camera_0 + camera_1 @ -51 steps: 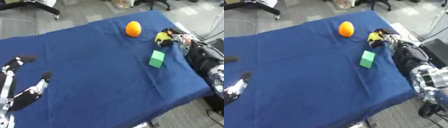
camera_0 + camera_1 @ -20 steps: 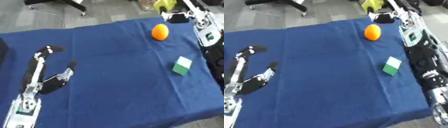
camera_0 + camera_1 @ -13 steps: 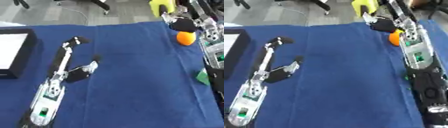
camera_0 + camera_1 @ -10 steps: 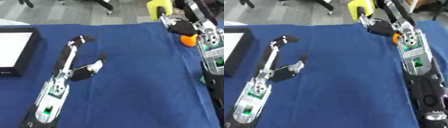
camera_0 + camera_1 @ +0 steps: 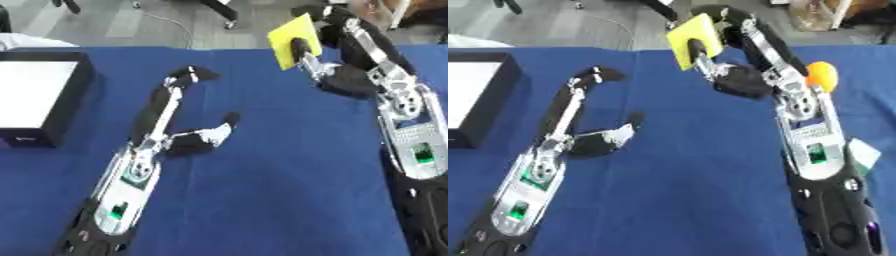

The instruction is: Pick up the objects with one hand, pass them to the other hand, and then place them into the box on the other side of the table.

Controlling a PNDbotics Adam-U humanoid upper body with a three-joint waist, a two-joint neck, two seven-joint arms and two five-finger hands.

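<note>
Right robot hand (image 5: 732, 75): black and silver, fingers curled round a flat yellow block (image 5: 694, 40), held up above the blue desk (image 5: 289, 200) toward the far edge.

Left robot hand (image 5: 188, 132): fingers straight, thumb spread, palm empty, well above the cloth, near but apart from the block.

Box (image 5: 52, 107): black walls, pale inside, at the desk's left edge, beyond the left robot hand.

Orange ball (image 5: 822, 76): smooth, round, behind the right arm. Green block (image 5: 859, 155): hard-edged, beside the right forearm.

Risk: the yellow block looks thin and smooth; held by one side, it may twist or slip at the handover, should the right fingers release before the left ones close. A drop onto the cloth seems likelier than a roll.
</note>
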